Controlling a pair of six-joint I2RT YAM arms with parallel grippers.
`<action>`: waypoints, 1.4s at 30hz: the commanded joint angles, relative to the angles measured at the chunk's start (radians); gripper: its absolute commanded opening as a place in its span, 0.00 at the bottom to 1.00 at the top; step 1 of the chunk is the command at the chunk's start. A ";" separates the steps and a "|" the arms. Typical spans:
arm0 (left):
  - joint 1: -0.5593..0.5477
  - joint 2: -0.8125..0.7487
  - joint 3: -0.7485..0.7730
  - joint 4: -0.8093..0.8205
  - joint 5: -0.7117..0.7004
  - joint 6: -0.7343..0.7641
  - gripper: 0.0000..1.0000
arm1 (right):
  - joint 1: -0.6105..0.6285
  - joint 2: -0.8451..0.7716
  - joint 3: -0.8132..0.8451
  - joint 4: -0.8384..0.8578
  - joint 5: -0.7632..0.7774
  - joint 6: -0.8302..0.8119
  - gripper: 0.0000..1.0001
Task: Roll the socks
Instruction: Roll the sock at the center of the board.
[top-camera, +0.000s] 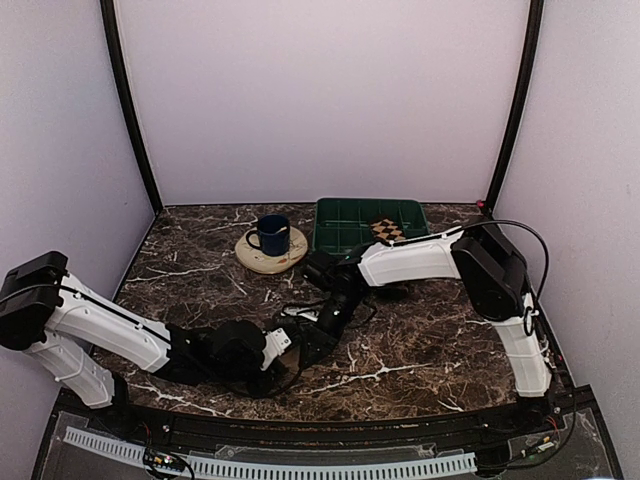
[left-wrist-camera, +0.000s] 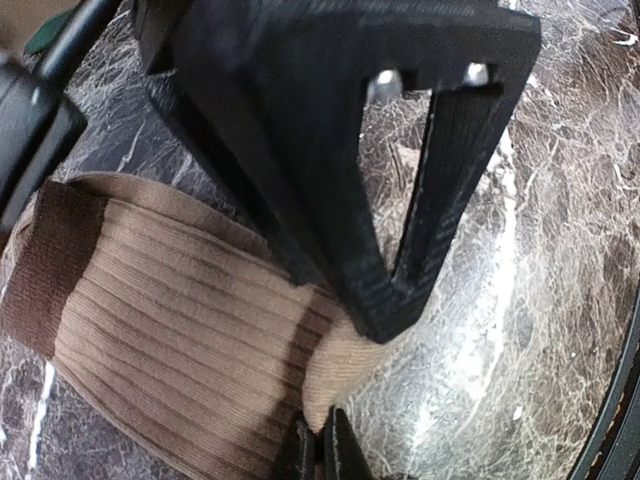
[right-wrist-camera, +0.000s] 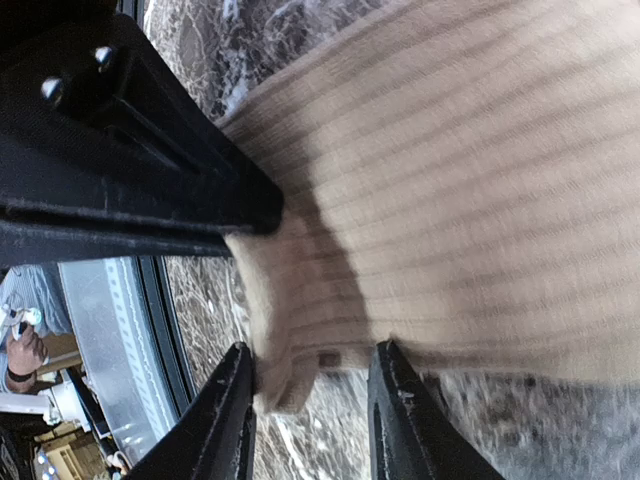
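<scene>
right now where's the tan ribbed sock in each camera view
top external: not made out; the arms' tips cover the spot.
left wrist: tan ribbed sock fills the lower left, brown bands showing, its edge pinched by the left gripper.
right wrist: fills the upper right, its folded end between the open fingers of the right gripper.
shared landmark: the dark marble tabletop, in all three.

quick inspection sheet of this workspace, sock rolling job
surface: dark veined marble tabletop
job's things: tan ribbed sock with brown bands lying on the table; dark argyle sock in green plastic tray at the back
clutter: blue mug on round wooden coaster
pincers: left pincer shut on the tan sock's edge; right pincer open astride it
cables: black cable arcing at the right
surroundings: plain pale walls
</scene>
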 joint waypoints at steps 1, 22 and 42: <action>-0.001 0.004 0.027 -0.060 0.015 -0.048 0.00 | -0.032 -0.082 -0.080 0.154 -0.006 0.089 0.35; 0.171 0.083 0.168 -0.263 0.335 -0.104 0.00 | -0.061 -0.355 -0.487 0.711 0.282 0.294 0.34; 0.301 0.241 0.299 -0.407 0.685 -0.061 0.00 | 0.229 -0.577 -0.827 1.026 0.921 0.056 0.34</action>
